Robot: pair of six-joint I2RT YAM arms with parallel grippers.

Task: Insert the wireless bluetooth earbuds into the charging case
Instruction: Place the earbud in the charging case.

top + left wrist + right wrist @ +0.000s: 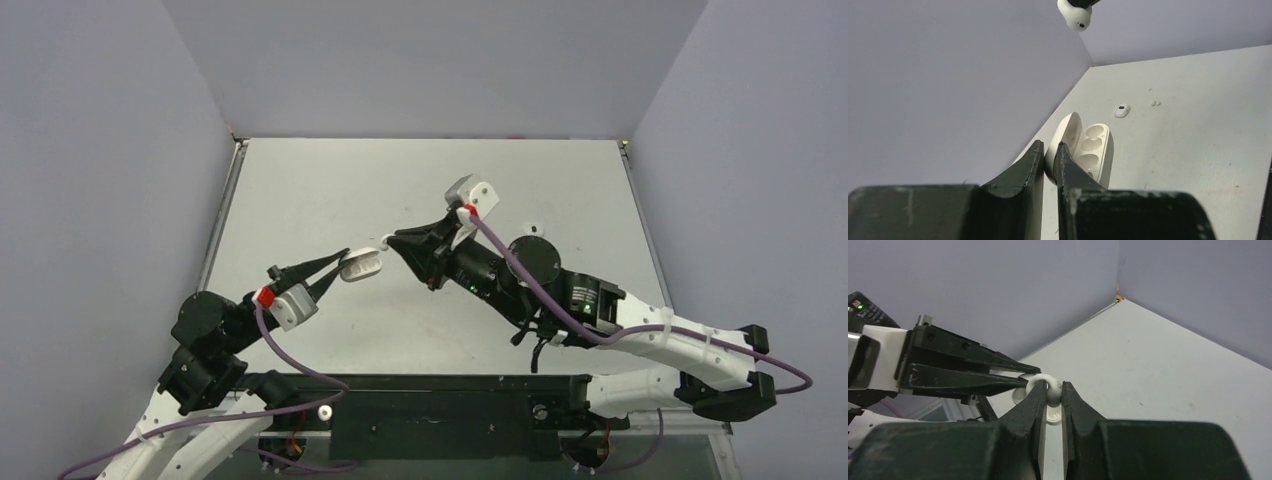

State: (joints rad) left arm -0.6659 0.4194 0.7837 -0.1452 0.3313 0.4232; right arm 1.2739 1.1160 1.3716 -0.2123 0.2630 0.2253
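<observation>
My left gripper (342,265) is shut on the lid of the open white charging case (362,267) and holds it above the table. In the left wrist view the fingers (1049,142) pinch the lid, and the case (1096,150) shows its empty sockets. My right gripper (392,240) is shut on one white earbud (382,243), just right of and above the case. In the right wrist view the gripper (1054,381) clamps the earbud (1054,392), with the case (1053,413) just beyond. This earbud also shows at the top of the left wrist view (1075,15). A second earbud (1122,110) lies on the table.
The second earbud also shows in the top view (533,227), behind the right arm. Two tiny white specks (1155,103) lie near it. Grey walls close the table (330,190) on three sides. The left gripper's fingers (973,372) reach in from the left of the right wrist view.
</observation>
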